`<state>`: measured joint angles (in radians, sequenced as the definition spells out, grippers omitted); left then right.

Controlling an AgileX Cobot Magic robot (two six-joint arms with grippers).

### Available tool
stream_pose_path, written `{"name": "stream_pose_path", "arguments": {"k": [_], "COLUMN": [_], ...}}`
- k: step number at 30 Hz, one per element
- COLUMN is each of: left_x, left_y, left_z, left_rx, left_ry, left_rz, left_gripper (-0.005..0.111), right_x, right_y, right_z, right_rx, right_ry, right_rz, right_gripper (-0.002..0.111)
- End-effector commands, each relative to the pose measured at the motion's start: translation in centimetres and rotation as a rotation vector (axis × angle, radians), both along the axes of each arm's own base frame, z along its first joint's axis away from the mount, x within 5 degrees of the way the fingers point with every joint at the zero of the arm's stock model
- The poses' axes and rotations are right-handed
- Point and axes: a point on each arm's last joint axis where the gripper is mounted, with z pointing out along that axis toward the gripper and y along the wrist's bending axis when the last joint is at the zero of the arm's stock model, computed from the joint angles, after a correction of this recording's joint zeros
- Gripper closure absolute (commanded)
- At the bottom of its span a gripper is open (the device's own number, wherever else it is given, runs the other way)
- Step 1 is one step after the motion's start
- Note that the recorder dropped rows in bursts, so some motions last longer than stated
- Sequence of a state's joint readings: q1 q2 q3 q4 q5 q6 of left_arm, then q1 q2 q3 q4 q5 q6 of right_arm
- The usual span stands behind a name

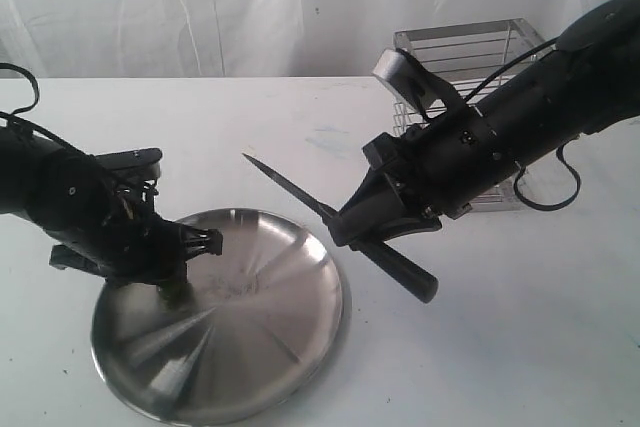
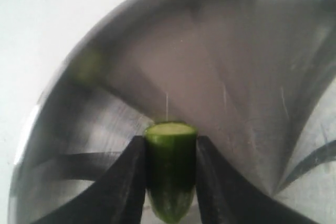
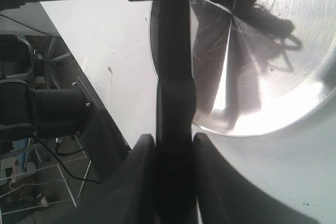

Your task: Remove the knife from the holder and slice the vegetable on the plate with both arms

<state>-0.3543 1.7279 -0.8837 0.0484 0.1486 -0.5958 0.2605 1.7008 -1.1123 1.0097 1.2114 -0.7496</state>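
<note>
My left gripper [image 2: 170, 150] is shut on the vegetable [image 2: 170, 171], a short glossy green chunk with a pale cut end, held over the steel plate [image 2: 247, 82]. In the exterior view that gripper [image 1: 172, 292] touches down on the plate [image 1: 270, 337] near its left side, hiding the vegetable. My right gripper [image 3: 174, 145] is shut on the black handle of the knife [image 3: 173, 51]. Seen from outside, the knife [image 1: 290, 190] hangs in the air beyond the plate's right rim, its dark pointed blade aimed up and left, its handle [image 1: 405, 272] sticking out below my right gripper [image 1: 365, 227].
The steel wire holder [image 1: 470, 57] stands at the back right behind the right arm. White tabletop [image 1: 520, 347] surrounds the plate. A white curtain closes off the back.
</note>
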Motion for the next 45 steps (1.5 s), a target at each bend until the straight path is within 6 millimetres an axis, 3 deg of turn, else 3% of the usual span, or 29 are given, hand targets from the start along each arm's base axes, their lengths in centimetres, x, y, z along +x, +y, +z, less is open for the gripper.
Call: {"name": "stream_pose_path", "arguments": {"k": [1, 8, 12, 15, 17, 22, 28, 36, 45], "left_x": [-0.3, -0.4, -1.4, -2.5, -2.5, -1.3, -0.8, 0.0, 0.6], "left_y": [-0.1, -0.9, -3.3, -4.9, -5.1, -4.8, -4.6, -4.5, -4.4], "left_z": [1.4, 3.5, 4.8, 5.9, 6.1, 4.7, 1.9, -0.4, -1.0], "left_rx": [0.117, 0.212, 0.042, -0.093, -0.084, 0.028, 0.05, 0.055, 0.074], "left_ry": [-0.078, -0.098, -0.16, -0.324, -0.405, -0.403, -0.294, -0.224, -0.206], "left_rz": [-0.283, -0.671, -1.082, -1.388, -1.472, -1.455, -1.469, -1.397, -1.282], "left_gripper": [0.107, 0.107, 0.107, 0.107, 0.107, 0.107, 0.107, 0.107, 0.107], "right_x": [-0.1, -0.1, 0.0, 0.3, 0.3, 0.5, 2.2, 1.7, 0.9], "right_y": [-0.1, -0.1, -0.1, -0.1, -0.1, -0.1, -0.4, 0.0, -0.1], "right_z": [0.6, 0.6, 0.5, 0.4, 0.4, 0.3, 0.0, -0.7, -2.0], "right_rx": [0.017, 0.014, 0.005, -0.005, -0.006, -0.014, -0.06, -0.069, -0.094], "right_ry": [-0.019, 0.002, 0.033, 0.029, 0.029, 0.033, 0.018, 0.043, 0.099], "right_rz": [0.007, -0.009, -0.043, -0.085, -0.087, -0.12, -0.345, -0.357, -0.379], "right_gripper": [0.108, 0.108, 0.108, 0.108, 0.108, 0.108, 0.108, 0.108, 0.108]}}
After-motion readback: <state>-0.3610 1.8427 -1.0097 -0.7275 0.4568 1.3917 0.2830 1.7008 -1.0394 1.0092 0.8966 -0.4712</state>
